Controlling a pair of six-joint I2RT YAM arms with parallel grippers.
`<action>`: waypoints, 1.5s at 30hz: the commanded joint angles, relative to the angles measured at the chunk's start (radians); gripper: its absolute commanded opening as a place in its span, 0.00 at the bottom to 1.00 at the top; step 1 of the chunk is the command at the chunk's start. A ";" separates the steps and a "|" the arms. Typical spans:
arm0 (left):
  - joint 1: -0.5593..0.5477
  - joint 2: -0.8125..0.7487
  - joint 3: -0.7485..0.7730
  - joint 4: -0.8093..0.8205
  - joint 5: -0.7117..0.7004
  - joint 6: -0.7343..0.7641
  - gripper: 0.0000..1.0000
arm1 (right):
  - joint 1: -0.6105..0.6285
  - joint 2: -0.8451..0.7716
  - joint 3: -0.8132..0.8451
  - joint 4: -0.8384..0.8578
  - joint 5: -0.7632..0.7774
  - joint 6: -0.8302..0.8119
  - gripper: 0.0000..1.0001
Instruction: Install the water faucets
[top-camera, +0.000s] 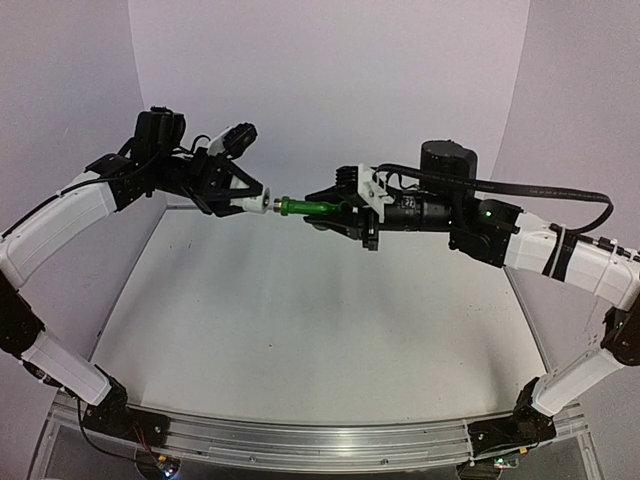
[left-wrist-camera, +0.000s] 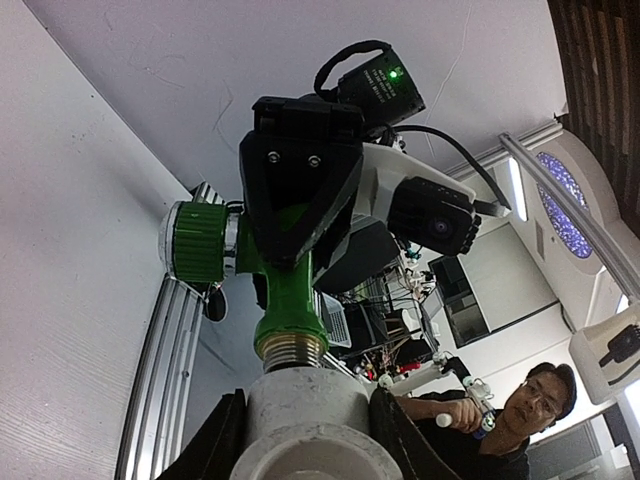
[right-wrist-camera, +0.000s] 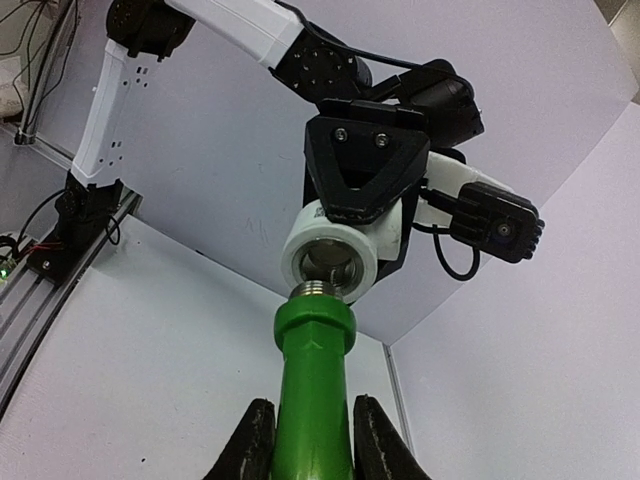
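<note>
One green plastic tap (right-wrist-camera: 313, 380) and one white fitting (right-wrist-camera: 335, 255) make up the whole job. Both are held in the air well above the table (top-camera: 300, 330), with the tap's silvery threaded end (left-wrist-camera: 291, 350) at the fitting's open mouth; whether it has entered I cannot tell. Both look light and stiff, hard smooth plastic that could twist in the pads, and a thread started crooked would likely bind. The tap is best held on its straight stem behind the collar, leaving the thread and its one green knob (left-wrist-camera: 195, 243) free, and the fitting by the sides of its round barrel. Of two grippers, the right gripper (top-camera: 325, 212) is clamped on the tap's stem and the left gripper (top-camera: 245, 200) is closed around the fitting
</note>
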 joint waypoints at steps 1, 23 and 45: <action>-0.009 -0.028 0.046 0.062 -0.001 -0.036 0.00 | 0.011 -0.001 0.067 0.019 -0.014 -0.011 0.00; -0.036 -0.035 0.021 0.091 -0.052 -0.065 0.00 | 0.043 0.067 0.126 0.015 0.086 0.028 0.00; -0.038 -0.052 -0.016 0.094 -0.189 -0.050 0.00 | 0.051 0.111 0.222 -0.022 0.004 0.156 0.00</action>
